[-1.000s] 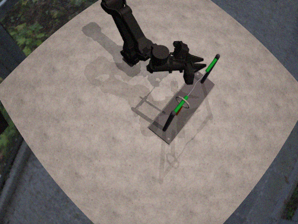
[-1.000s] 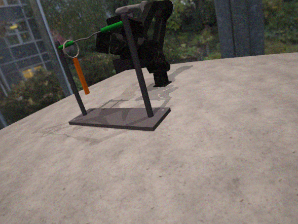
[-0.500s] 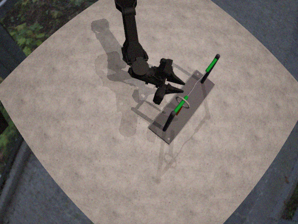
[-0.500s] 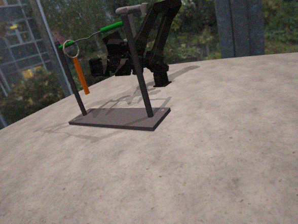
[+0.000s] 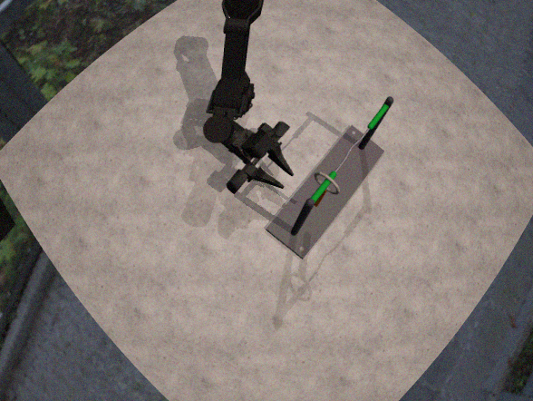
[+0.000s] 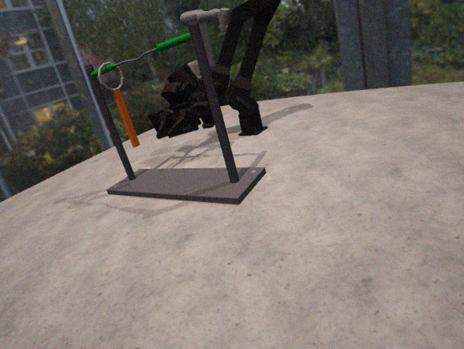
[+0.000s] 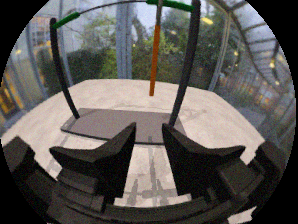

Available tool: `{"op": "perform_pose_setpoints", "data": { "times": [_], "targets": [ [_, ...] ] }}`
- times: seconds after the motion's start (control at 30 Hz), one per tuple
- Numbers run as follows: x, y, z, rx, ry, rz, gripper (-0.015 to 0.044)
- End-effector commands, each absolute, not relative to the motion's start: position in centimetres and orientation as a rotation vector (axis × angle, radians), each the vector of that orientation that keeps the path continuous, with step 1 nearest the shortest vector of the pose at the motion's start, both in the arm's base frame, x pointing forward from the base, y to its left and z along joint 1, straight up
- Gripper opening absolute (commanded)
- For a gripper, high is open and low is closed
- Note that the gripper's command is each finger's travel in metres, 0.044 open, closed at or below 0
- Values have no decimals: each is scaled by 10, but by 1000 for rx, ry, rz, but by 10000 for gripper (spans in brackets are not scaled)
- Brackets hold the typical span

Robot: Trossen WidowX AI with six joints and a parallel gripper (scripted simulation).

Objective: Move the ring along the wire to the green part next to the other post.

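Note:
The ring hangs around a green part of the wire, by one post. Its orange handle hangs down, slightly slanted, and touches no finger. The other green part is bare. The thin grey wire runs between them. My gripper is partly open and empty, short of the stand. In the wrist view the handle shows beyond and above the fingertips.
The flat base lies under the wire and bears both posts. The far post stands at the left in the wrist view. Shadows of arm and stand fall on the table top.

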State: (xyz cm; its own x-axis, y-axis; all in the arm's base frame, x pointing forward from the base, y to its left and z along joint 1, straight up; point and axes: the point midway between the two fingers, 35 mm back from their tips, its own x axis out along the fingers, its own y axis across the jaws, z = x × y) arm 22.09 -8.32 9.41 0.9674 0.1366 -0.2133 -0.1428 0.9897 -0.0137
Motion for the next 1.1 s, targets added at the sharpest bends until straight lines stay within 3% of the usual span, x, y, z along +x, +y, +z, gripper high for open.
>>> {"op": "perform_pose_setpoints", "data": {
  "times": [0.0,1.07],
  "targets": [
    [216,-87,86,7,229,111,160],
    [278,-82,127,-19,164,104,160]
  ]
}}
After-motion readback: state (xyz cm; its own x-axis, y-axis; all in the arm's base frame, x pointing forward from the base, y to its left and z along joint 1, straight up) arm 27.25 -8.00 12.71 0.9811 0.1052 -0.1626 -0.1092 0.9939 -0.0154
